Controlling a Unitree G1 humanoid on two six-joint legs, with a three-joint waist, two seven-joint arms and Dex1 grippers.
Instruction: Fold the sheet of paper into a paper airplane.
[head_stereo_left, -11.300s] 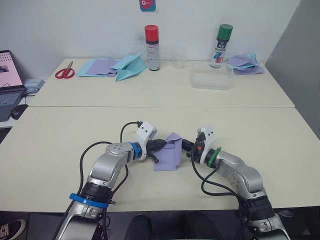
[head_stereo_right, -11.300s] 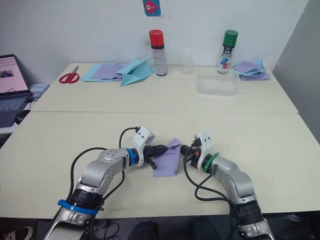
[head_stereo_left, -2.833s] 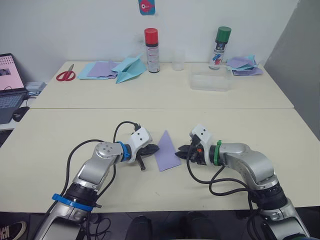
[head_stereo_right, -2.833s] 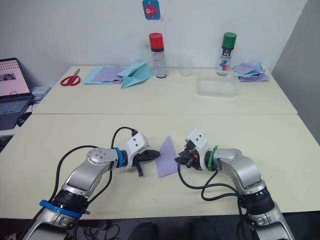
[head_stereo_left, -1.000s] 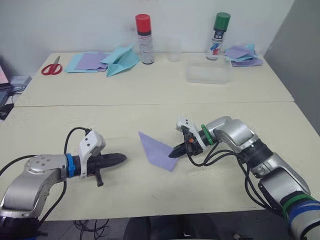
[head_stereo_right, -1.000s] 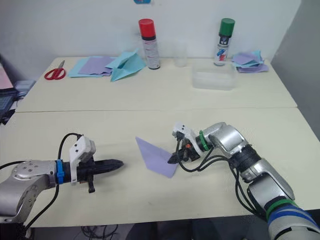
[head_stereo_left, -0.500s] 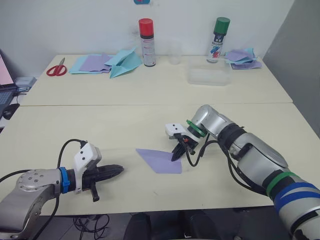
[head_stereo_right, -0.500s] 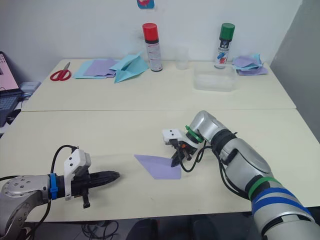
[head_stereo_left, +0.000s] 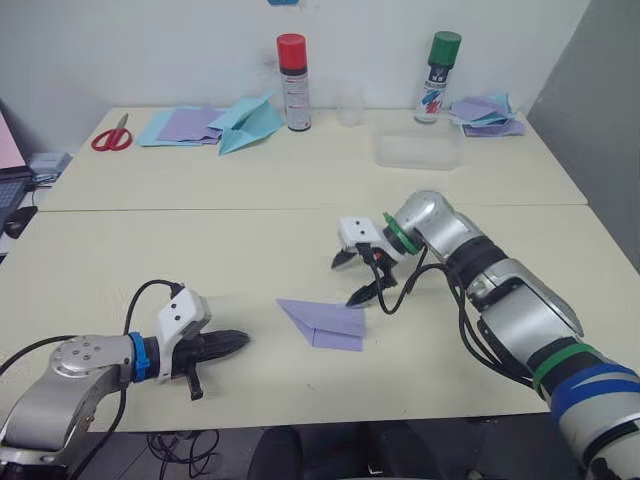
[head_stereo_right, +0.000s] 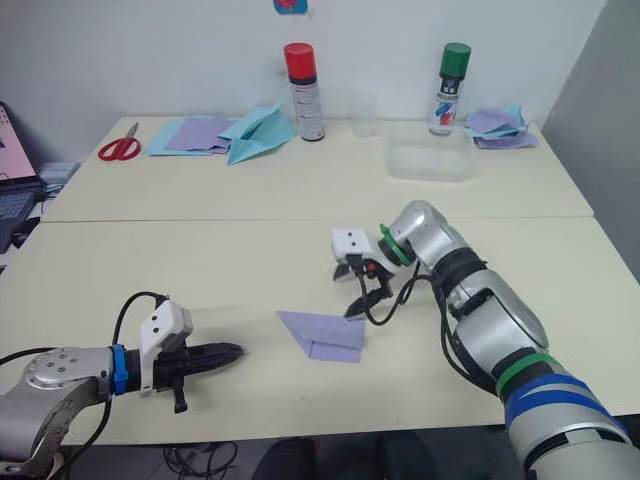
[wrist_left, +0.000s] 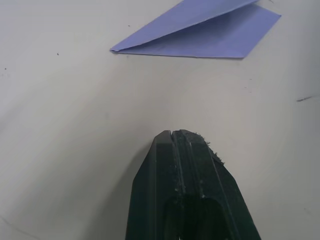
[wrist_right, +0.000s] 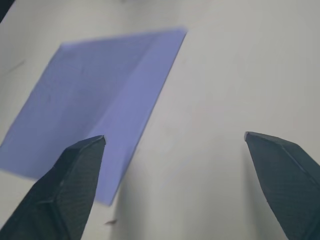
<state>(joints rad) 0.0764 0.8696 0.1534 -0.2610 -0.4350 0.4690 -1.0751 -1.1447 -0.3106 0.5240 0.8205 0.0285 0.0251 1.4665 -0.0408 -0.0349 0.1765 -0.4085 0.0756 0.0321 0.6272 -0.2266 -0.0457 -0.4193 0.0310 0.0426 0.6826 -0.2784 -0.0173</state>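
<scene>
An office-like workroom: two cream tables against a white wall, with a laptop at 9 o'clock, scissors, spray cans.

The laptop is cut off by the edge, and the clear cup is faint.

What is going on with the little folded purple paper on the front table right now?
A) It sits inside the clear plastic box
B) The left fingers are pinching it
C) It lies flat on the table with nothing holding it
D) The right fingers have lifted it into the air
C: the folded lavender paper airplane lies free on the cream table; the right gripper hangs open just beyond it, the left gripper shut, short of it.
</scene>
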